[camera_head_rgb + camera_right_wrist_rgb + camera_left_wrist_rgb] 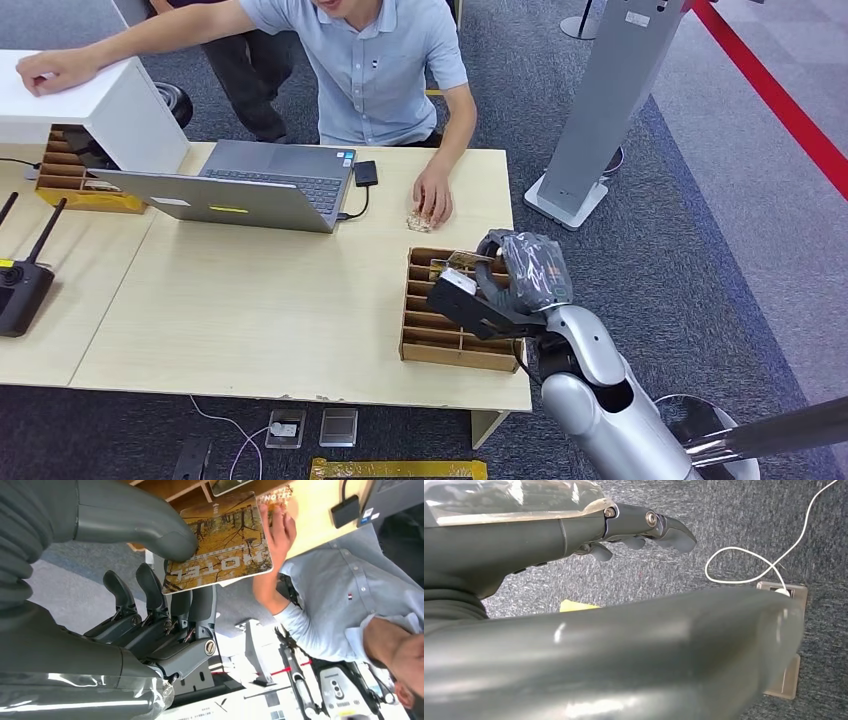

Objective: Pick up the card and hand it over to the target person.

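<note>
Across the pale wooden desk (270, 300), a person in a light blue shirt (370, 70) leaned in from the far side, one arm stretched to a white box (110, 95) at the desk's far left, the other hand (433, 198) resting on the desktop over a small card-like item, just beyond a cardboard slotted tray (440, 335). That resting hand lay near the tray, probably so as to be ready to receive. An open grey laptop (250, 185) sat between the box and the person's hand, with a black adapter (365, 172) cabled beside it. A black remote with antennas (22, 285) lay at the near left edge.

The robot's right hand (468, 295) hung over the tray near the desk's right edge. It pinched a hotel key card (220, 542) between thumb (150, 525) and fingers (197, 602), the printed face lying against the thumb; the card appeared lifted clear of its slot, so the handover seemed the step remaining. The grip was at the card's edge, likely leaving the far end free for the person to take.

The left hand (639, 530) hung low over grey carpet, fingers loosely apart, holding nothing.
</note>
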`<action>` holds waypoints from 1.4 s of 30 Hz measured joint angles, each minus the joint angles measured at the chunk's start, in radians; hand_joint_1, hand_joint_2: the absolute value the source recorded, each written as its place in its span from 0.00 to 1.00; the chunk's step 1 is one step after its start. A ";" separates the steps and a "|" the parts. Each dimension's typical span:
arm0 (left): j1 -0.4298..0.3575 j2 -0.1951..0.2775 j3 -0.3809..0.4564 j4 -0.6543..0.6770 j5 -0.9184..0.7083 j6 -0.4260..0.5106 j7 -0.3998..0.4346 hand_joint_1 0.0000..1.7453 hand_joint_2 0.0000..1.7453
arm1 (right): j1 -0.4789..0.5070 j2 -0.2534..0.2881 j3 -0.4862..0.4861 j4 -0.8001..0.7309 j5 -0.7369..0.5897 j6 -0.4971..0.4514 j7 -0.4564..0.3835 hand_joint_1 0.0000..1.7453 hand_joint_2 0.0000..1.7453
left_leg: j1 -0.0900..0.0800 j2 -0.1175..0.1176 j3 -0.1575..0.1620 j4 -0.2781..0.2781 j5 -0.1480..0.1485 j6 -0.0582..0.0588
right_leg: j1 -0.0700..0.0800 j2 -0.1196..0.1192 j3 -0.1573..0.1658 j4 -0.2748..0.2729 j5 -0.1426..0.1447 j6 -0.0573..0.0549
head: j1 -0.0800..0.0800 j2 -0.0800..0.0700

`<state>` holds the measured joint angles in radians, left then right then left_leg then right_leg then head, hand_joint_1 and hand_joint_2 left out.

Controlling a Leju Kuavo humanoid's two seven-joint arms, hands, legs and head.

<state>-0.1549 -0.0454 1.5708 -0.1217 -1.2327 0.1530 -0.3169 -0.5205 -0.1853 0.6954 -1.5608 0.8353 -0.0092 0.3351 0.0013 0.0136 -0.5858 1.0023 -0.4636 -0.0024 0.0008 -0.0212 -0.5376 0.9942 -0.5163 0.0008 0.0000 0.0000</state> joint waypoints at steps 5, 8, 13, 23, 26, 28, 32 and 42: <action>0.000 -0.003 0.000 0.000 0.019 0.005 -0.003 0.00 0.00 | -0.029 -0.036 -0.083 -0.209 -0.047 -0.007 -0.006 0.81 1.00 | -0.001 -0.001 -0.003 0.003 -0.001 0.000 | -0.001 -0.001 -0.003 0.003 -0.001 0.000 | 0.000 0.000; 0.000 -0.005 -0.003 0.000 0.017 0.003 -0.007 0.00 0.00 | -0.062 -0.013 -0.079 -0.212 -0.096 0.014 -0.032 0.81 1.00 | -0.001 0.000 -0.004 0.003 -0.001 0.000 | -0.001 0.000 -0.004 0.003 -0.001 0.000 | 0.000 0.000; 0.002 -0.011 -0.009 0.000 0.000 -0.010 -0.018 0.00 0.00 | -0.142 0.071 -0.030 0.091 -0.068 -0.127 -0.150 0.81 1.00 | -0.001 0.003 -0.001 0.001 0.000 0.000 | -0.001 0.004 -0.002 0.002 0.001 0.000 | 0.000 0.000; 0.003 -0.013 -0.005 0.000 -0.025 -0.005 -0.014 0.00 0.00 | -0.215 0.172 -0.038 0.580 -0.053 -0.457 -0.398 0.81 1.00 | 0.000 0.006 0.004 -0.003 0.001 0.000 | 0.000 0.006 0.003 -0.002 0.003 0.000 | 0.000 0.000; 0.003 -0.011 -0.005 0.000 -0.026 -0.006 -0.014 0.00 0.00 | -0.214 0.174 -0.033 0.588 -0.056 -0.449 -0.395 0.81 1.00 | 0.000 0.005 0.003 -0.003 0.001 0.000 | 0.000 0.006 0.003 -0.002 0.002 0.000 | 0.000 0.000; 0.003 -0.011 -0.005 0.000 -0.026 -0.008 -0.016 0.00 0.00 | -0.214 0.176 -0.030 0.593 -0.059 -0.438 -0.388 0.81 1.00 | 0.000 0.004 0.002 -0.002 0.000 0.000 | 0.000 0.004 0.002 -0.001 0.002 0.000 | 0.000 0.000; 0.003 -0.011 -0.004 0.001 -0.027 -0.009 -0.018 0.00 0.00 | -0.211 0.176 -0.026 0.597 -0.059 -0.432 -0.381 0.81 1.00 | 0.000 0.004 0.002 -0.002 0.000 0.000 | 0.000 0.004 0.002 -0.001 0.001 0.000 | 0.000 0.000; 0.002 -0.008 0.000 0.001 -0.031 -0.005 -0.013 0.00 0.00 | -0.210 0.175 -0.019 0.602 -0.064 -0.409 -0.363 0.81 1.00 | 0.000 0.002 0.001 -0.002 0.001 0.000 | 0.000 0.003 0.001 -0.001 0.001 0.000 | 0.000 0.000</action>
<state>-0.1527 -0.0534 1.5705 -0.1209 -1.2634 0.1482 -0.3301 -0.7301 -0.0107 0.6760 -0.9591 0.7710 -0.4187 -0.0281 0.0014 0.0158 -0.5844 1.0002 -0.4630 -0.0027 0.0010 -0.0184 -0.5364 0.9928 -0.5150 0.0008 0.0000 0.0000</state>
